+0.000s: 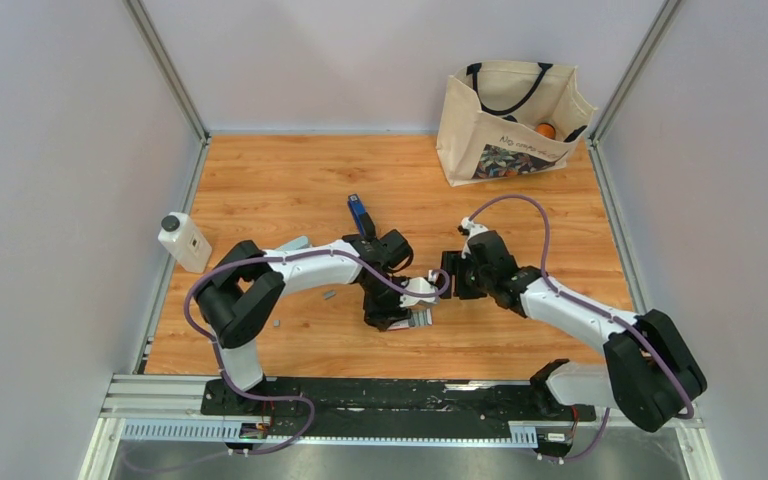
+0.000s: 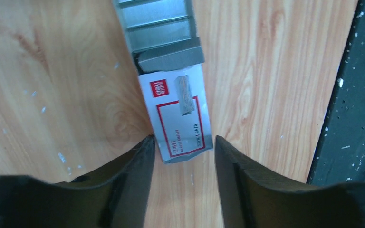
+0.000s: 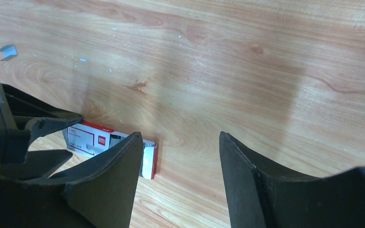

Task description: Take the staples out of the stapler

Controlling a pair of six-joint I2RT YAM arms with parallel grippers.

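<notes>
The blue stapler (image 1: 360,213) with a black top lies on the wooden table, behind my left arm and apart from both grippers. A small white-and-red box (image 2: 180,114) lies in front of my left gripper (image 2: 183,140), which is open, its jaws on either side of the box's near end. Grey staples (image 2: 157,23) sit in rows in the tray that sticks out of the box's far end. Loose staples (image 1: 328,294) lie on the table; one shows in the right wrist view (image 3: 7,51). My right gripper (image 3: 179,135) is open and empty beside the box (image 3: 88,137).
A canvas tote bag (image 1: 510,120) stands at the back right. A white bottle (image 1: 184,242) stands at the left edge. The black base rail (image 2: 351,95) runs along the table's near edge. The two grippers (image 1: 400,320) (image 1: 452,276) are close together.
</notes>
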